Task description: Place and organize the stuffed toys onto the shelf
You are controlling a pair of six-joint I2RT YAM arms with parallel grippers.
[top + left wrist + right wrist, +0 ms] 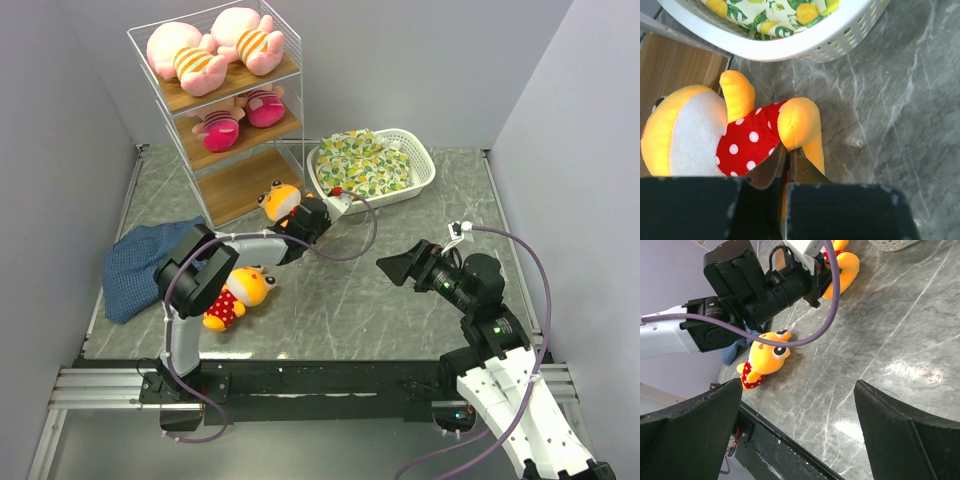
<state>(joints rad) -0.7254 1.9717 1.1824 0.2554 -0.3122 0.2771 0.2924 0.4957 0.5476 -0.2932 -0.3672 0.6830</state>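
The shelf (228, 95) stands at the back left. Two pink pigs (205, 55) lie on its top board and two pink-hatted dolls (240, 115) on the middle board. The bottom board (235, 185) is bare. My left gripper (308, 222) is shut on a leg of an orange-yellow animal in a red polka-dot outfit (281, 200), just in front of the bottom board; in the left wrist view the jaws (788, 150) pinch that toy (747, 140). A second such animal (240, 293) lies on the table, also in the right wrist view (765, 360). My right gripper (398, 268) is open and empty.
A white lattice basket (420, 172) with a yellow-green patterned cloth (365, 160) stands right of the shelf, its wall close to the held toy (810, 47). A blue cloth (140, 265) lies at the left. The left arm (740, 290) stretches across the right wrist view.
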